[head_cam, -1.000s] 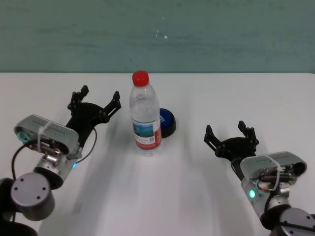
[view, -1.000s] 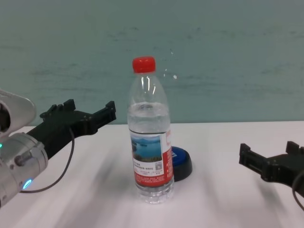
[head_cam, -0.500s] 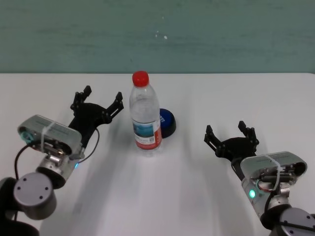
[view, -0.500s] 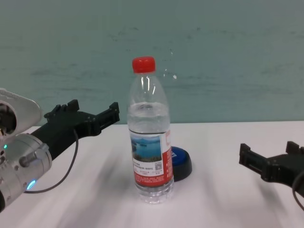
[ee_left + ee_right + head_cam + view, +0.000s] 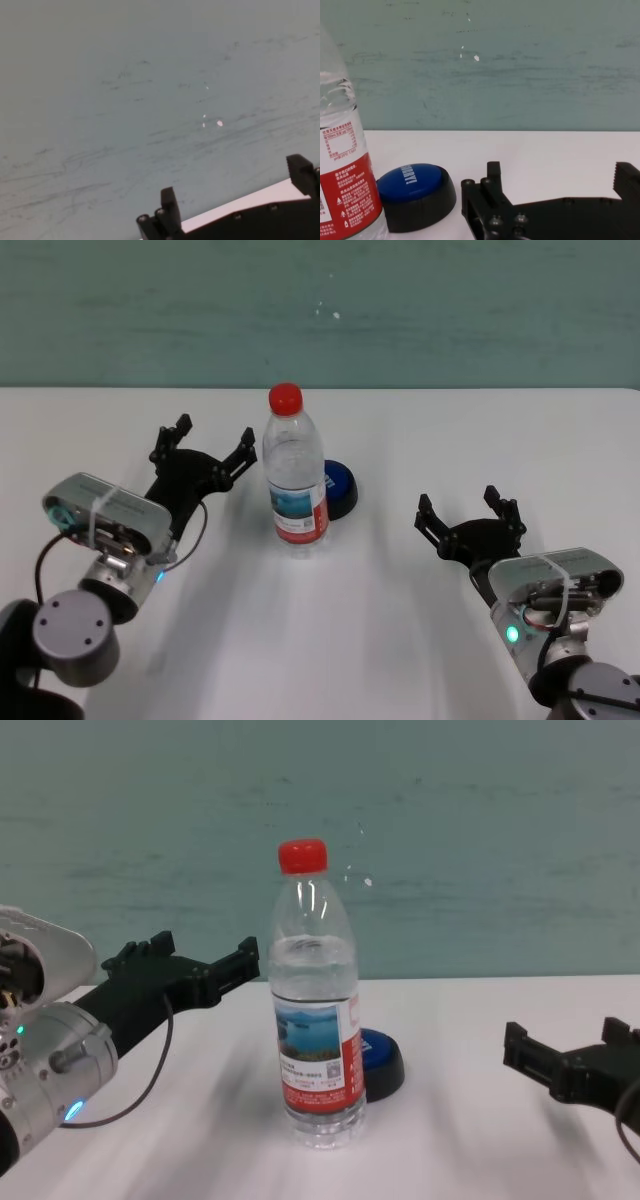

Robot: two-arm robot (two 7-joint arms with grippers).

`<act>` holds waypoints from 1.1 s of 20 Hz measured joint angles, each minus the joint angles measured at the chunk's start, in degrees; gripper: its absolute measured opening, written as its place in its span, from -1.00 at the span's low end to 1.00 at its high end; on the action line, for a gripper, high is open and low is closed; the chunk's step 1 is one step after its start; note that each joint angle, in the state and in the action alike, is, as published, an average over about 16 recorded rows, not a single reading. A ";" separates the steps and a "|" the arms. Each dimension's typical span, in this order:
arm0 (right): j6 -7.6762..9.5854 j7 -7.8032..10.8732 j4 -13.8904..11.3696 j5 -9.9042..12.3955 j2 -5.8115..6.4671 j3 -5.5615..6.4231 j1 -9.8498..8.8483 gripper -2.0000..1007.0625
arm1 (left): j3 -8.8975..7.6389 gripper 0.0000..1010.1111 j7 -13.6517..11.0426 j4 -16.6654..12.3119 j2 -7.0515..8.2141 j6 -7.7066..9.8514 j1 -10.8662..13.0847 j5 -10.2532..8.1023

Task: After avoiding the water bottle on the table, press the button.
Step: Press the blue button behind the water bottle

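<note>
The tall clear plastic water bottle (image 5: 296, 475) with its red cap, holding clear water, stands upright mid-surface on the plain white surface (image 5: 400, 640). The low blue dome button (image 5: 338, 488) on its black base sits just behind it to the right; the right wrist view shows white lettering on its top. The left hand (image 5: 211, 443), spread wide, has edged closer to the bottle since a second ago. The right hand (image 5: 467, 508) rests wide open, near right

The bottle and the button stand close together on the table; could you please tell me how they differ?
The bottle is tall and upright; the button is a low dome. The bottle is clear plastic with a red cap and a red-and-white label; the button has a blue top on a black base. From the head view the bottle stands nearer the robot and partly hides the button behind it. Both rest on the white table, and neither tool touches either.
</note>
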 joint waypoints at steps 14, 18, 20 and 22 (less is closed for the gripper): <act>0.00 0.00 0.00 0.00 0.00 0.00 0.00 0.99 | 0.01 1.00 0.40 0.00 -0.13 0.17 -0.01 0.18; 0.00 0.00 0.00 0.00 0.00 0.00 0.00 0.99 | -0.24 1.00 0.58 0.19 -0.13 0.29 -0.14 0.23; 0.00 0.00 0.00 0.00 0.00 0.00 0.00 0.99 | -0.40 1.00 0.67 0.30 -0.13 0.38 -0.21 0.23; 0.00 0.00 0.00 0.00 0.00 0.00 0.00 0.99 | -0.57 1.00 0.76 0.41 -0.14 0.47 -0.29 0.21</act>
